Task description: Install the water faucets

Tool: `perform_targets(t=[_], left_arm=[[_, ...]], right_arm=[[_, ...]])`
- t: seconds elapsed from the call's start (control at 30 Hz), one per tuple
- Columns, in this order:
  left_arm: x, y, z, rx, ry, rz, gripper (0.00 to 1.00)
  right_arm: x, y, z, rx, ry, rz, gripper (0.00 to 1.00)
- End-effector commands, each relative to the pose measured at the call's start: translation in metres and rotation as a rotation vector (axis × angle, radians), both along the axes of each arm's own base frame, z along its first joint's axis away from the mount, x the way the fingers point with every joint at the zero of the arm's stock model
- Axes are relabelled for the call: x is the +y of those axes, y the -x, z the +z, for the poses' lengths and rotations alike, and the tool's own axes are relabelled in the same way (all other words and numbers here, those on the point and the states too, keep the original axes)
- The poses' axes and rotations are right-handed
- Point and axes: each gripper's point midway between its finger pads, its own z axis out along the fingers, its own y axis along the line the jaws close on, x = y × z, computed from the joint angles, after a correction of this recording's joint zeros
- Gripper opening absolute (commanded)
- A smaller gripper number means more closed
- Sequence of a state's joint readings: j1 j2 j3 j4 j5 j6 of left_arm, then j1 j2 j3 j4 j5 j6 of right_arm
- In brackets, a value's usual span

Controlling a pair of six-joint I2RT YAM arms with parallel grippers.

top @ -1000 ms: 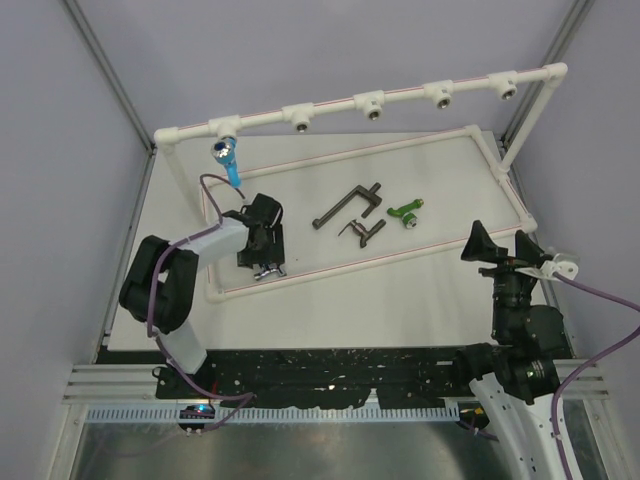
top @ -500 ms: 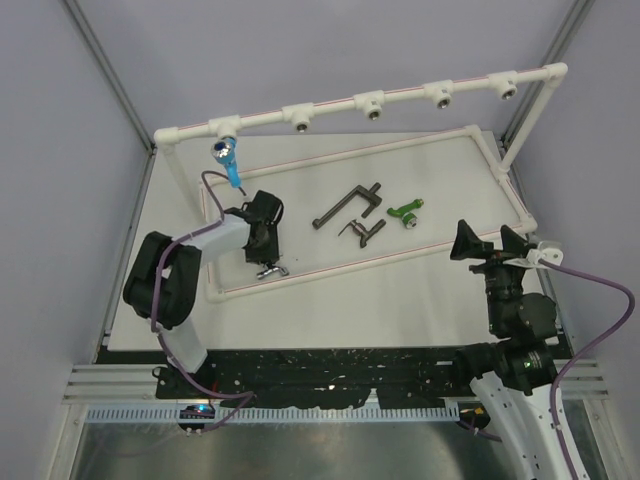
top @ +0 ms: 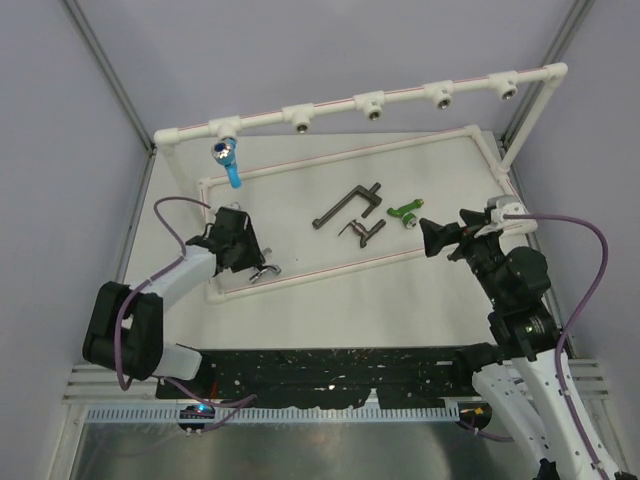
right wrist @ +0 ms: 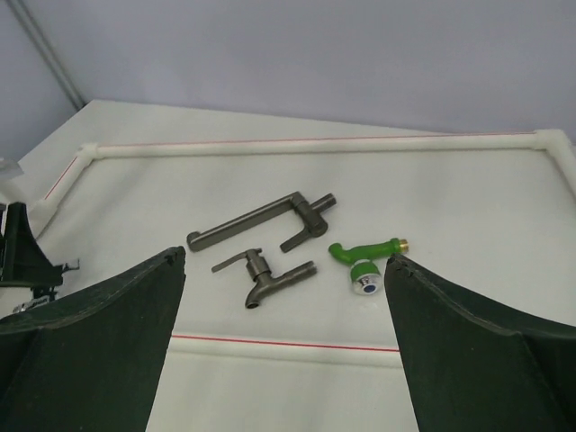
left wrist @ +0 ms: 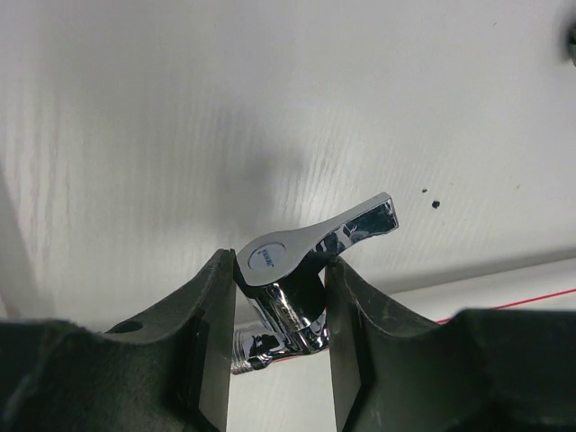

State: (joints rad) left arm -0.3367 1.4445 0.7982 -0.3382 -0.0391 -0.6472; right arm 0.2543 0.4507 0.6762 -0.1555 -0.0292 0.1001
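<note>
The chrome faucet [top: 263, 272] is clamped between the fingers of the left gripper [top: 252, 266], which are pressed against both sides of its body. In the left wrist view its flat lever [left wrist: 317, 236] projects up and to the right, and its threaded end [left wrist: 245, 349] points left below the fingers. It sits at the near rail of the low pipe frame [top: 350, 150], near the left corner; contact with the table [top: 400, 300] cannot be determined. The blue faucet [top: 228, 160] hangs from the leftmost socket of the raised rail [top: 330, 105]. The green faucet [right wrist: 364, 256] and two dark faucets, one long [right wrist: 261, 219] and one short [right wrist: 265, 274], lie inside the low frame. The right gripper [top: 447, 236] is spread wide, holds nothing, and faces these three.
</note>
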Motion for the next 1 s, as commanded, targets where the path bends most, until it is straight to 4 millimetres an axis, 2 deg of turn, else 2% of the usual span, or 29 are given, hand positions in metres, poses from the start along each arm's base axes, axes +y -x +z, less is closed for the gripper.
perform_targets(t=[0.0,0.2,0.23,0.27,0.3,0.33,0.37,0.4,0.5,0.53,0.63,0.67,0.7,0.73,0.77,0.8,0.83,0.87,0.9,0.97], left_arm=[[-0.006,0.002,0.031,-0.128,0.133,0.022,0.00],[-0.005,0.014,0.068,-0.289,0.206,0.023,0.00],[-0.003,0.020,0.082,-0.357,0.225,0.031,0.00],[0.000,0.021,0.088,-0.392,0.218,0.041,0.00],[-0.002,0.024,0.094,-0.417,0.215,0.035,0.00],[-0.002,0.027,0.103,-0.460,0.215,0.030,0.00],[-0.003,0.030,0.110,-0.491,0.213,0.029,0.00],[-0.005,0.034,0.117,-0.519,0.217,0.019,0.00],[-0.008,0.045,0.127,-0.579,0.225,0.012,0.00],[-0.008,0.047,0.131,-0.597,0.230,0.012,0.00],[-0.006,0.055,0.140,-0.648,0.243,0.014,0.00],[-0.006,0.057,0.141,-0.657,0.246,0.016,0.00],[-0.006,0.059,0.143,-0.670,0.254,0.016,0.00],[-0.007,0.061,0.143,-0.674,0.261,0.015,0.00],[-0.009,0.063,0.146,-0.686,0.270,0.011,0.00],[-0.009,0.064,0.148,-0.698,0.278,0.010,0.00],[-0.010,0.065,0.150,-0.708,0.282,0.008,0.00],[-0.010,0.065,0.152,-0.718,0.282,0.006,0.00],[-0.011,0.066,0.154,-0.728,0.285,0.004,0.00],[-0.010,0.066,0.158,-0.744,0.287,0.000,0.00]], right_arm=[[0.052,-0.002,-0.009,0.099,0.023,0.288,0.95],[0.091,-0.010,-0.023,0.160,0.027,0.448,0.95],[0.119,-0.012,-0.036,0.206,0.053,0.484,0.95],[0.139,-0.007,-0.043,0.236,0.055,0.527,0.96],[0.149,-0.007,-0.042,0.233,0.047,0.536,0.95],[0.171,-0.001,-0.049,0.277,0.024,0.588,0.95],[0.183,-0.002,-0.042,0.255,-0.003,0.606,0.97],[0.202,0.004,-0.049,0.304,-0.031,0.646,0.98],[0.242,0.012,-0.049,0.346,-0.084,0.699,1.00],[0.252,0.008,-0.054,0.366,-0.079,0.698,1.00],[0.280,0.011,-0.068,0.423,-0.068,0.718,0.97],[0.287,0.011,-0.063,0.418,-0.074,0.730,0.95],[0.296,0.015,-0.069,0.438,-0.065,0.741,0.95],[0.303,0.017,-0.064,0.430,-0.066,0.752,0.94],[0.313,0.022,-0.072,0.451,-0.047,0.772,0.94],[0.319,0.024,-0.068,0.451,-0.046,0.783,0.94],[0.328,0.029,-0.074,0.469,-0.032,0.800,0.94],[0.334,0.030,-0.070,0.462,-0.032,0.808,0.93],[0.340,0.035,-0.081,0.493,-0.010,0.814,0.93],[0.351,0.036,-0.083,0.510,0.011,0.825,0.90]])
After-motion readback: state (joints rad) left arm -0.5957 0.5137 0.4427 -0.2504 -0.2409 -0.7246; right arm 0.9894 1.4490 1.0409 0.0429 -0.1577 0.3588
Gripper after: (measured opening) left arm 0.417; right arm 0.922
